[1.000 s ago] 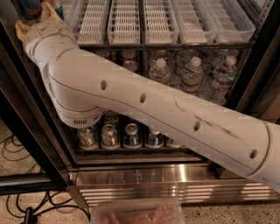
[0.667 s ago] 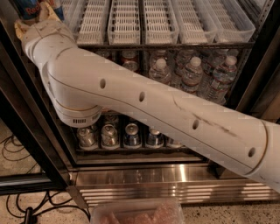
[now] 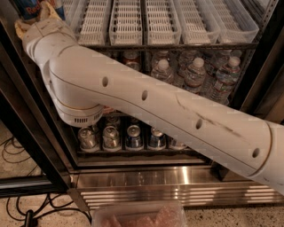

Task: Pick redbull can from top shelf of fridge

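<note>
The arm (image 3: 177, 115) is stretched from the near right across the front of the fridge (image 3: 146, 179), bent at a bulky elbow low on the left, and turned up toward the far left corner. There the gripper (image 3: 44, 9) is set against the redbull can (image 3: 26, 9) at the left end of the top shelf (image 3: 177, 45); whether it is clamped cannot be told. The can is judged light, stiff yet dentable, and perhaps slippery. It is best taken round mid-body.

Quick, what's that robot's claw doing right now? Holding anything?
Gripper: up at the top left, right beside the redbull can; whether it holds the can cannot be told.
</note>
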